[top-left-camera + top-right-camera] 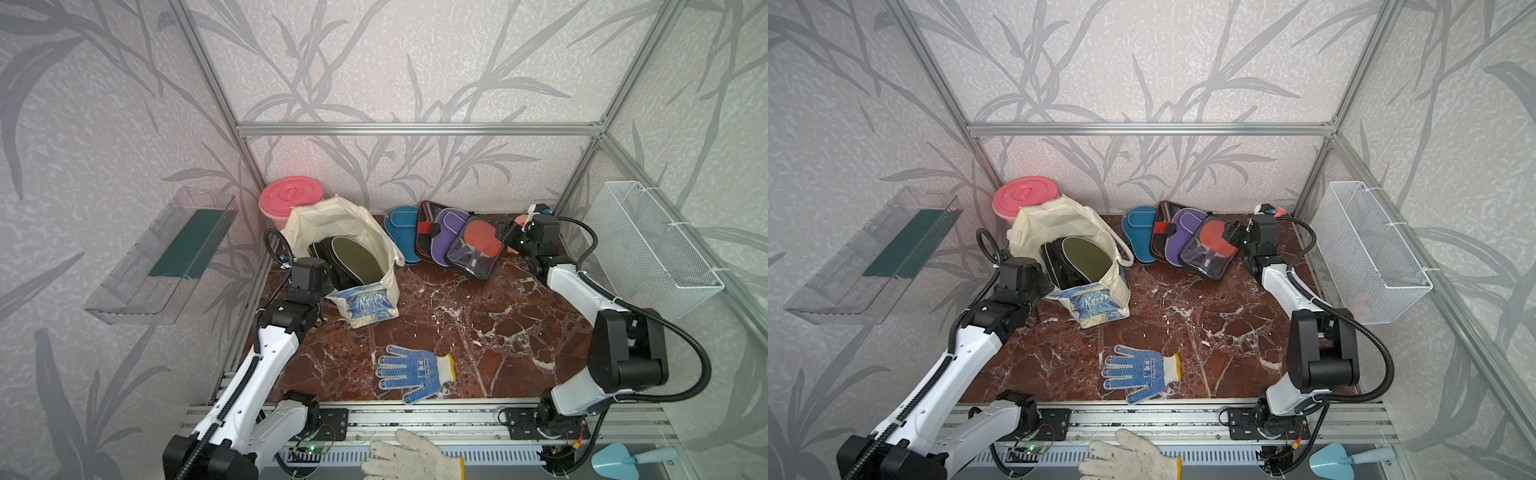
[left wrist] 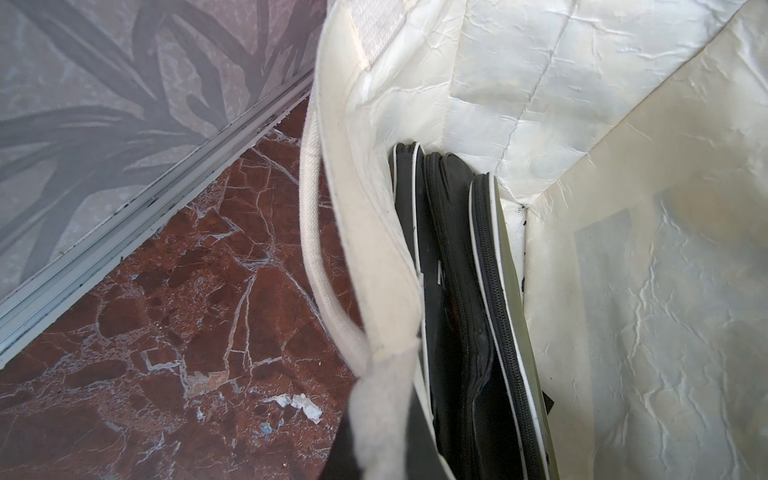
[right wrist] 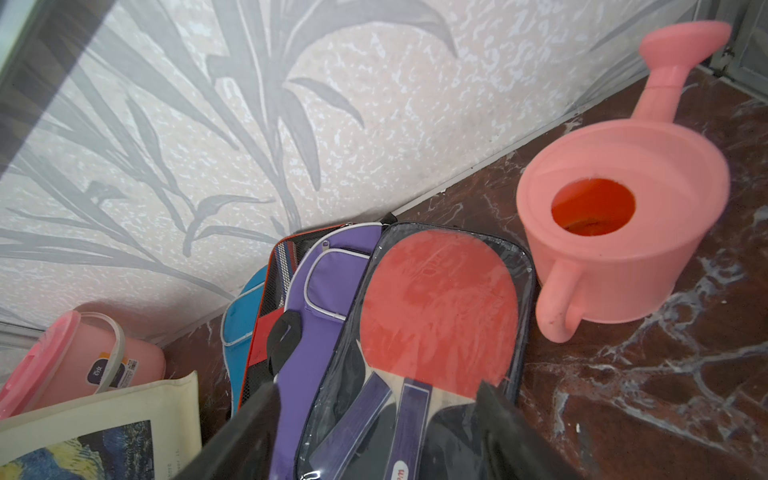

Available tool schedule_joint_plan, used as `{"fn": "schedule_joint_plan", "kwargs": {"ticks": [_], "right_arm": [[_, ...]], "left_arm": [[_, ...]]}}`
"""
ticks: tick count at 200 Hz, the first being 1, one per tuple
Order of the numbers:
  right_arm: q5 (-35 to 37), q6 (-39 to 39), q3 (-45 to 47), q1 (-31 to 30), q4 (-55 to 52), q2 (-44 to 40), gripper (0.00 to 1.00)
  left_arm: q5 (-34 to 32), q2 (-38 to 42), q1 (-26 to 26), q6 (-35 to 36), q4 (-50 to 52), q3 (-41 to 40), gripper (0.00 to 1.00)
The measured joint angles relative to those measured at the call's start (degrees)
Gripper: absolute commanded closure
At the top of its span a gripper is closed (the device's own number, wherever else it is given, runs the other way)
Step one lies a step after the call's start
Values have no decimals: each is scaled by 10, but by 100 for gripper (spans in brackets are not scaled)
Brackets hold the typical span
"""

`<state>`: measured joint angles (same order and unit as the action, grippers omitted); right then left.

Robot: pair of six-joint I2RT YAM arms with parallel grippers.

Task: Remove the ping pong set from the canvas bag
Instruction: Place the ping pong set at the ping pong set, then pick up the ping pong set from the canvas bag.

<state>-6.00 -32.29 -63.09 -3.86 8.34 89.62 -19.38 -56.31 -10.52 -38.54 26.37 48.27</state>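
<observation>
1. The canvas bag (image 1: 345, 232) is seen at the upper left of the marble table top (image 1: 478, 332) in both top views. Its mouth is open, and its blue print panel is at the end nearest the lower edge of the frame.
2. Inside the bag an olive case (image 1: 358, 259) is shown. Black cases (image 2: 453, 291) are stood on edge beside it, against the bag's wall.
3. The left gripper (image 2: 357, 449) is closed on the bag's rim at the lower edge of the left wrist view. Its fingers are largely hidden by blurred cloth.
4. The rest of the ping pong set (image 1: 1183, 237) is laid in an overlapping row to the right of the bag, along the back wall. From left to right the row is made up of a blue case (image 1: 401, 232), a black-red case (image 1: 424, 235), a purple case (image 1: 448, 237) and a clear-fronted pack (image 1: 473, 253) with a red paddle.
5. The right gripper (image 3: 376, 390) is held over the handle end of the clear-fronted pack. Its fingers are spread wide and nothing is clamped between them.
6. A pink watering can (image 3: 619, 249) is stood just beside the pack, at the right of the right wrist view.
7. A pink bucket (image 1: 291, 195) is placed behind the bag, and a blue-dotted glove (image 1: 411, 372) lies well apart at lower centre.
</observation>
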Motion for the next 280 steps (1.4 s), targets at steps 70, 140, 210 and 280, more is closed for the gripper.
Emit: {"fn": "schedule_joint_plan", "kwargs": {"ticks": [70, 140, 210, 280], "right_arm": [[-16, 117, -143, -135, -114, -42, 1], [-44, 219, -323, -331, -253, 20, 1], [-45, 231, -342, -417, -331, 122, 27], [-37, 215, -342, -413, -332, 162, 100]], "left_arm": [[11, 4, 0, 0, 0, 0, 100], [31, 16, 2, 0, -9, -8, 100], [48, 34, 2, -1, -17, -22, 100], [85, 97, 6, -26, -36, -49, 1]]}}
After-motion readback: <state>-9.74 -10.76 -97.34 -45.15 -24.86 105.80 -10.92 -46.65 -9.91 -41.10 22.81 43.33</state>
